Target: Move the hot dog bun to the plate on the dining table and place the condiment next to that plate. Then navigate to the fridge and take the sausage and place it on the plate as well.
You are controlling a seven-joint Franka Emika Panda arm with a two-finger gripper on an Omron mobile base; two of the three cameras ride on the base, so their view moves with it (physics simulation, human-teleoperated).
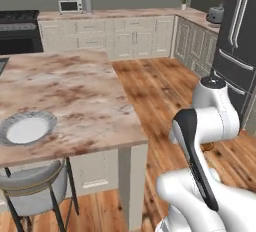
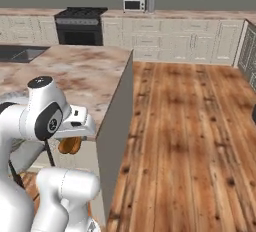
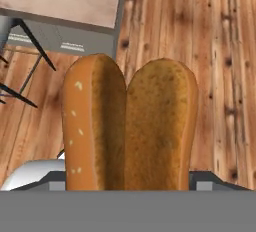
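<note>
Bun (image 3: 127,126) sits clamped in the hand (image 2: 70,143), carried low beside the bench (image 1: 75,96) corner, presumably for transfer onto the bare plate (image 1: 26,128) across the top.

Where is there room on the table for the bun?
The plate near the dining table edge holds nothing. The stone between the plate and the far corner is bare too. The gripper carries the hot dog bun.
</note>
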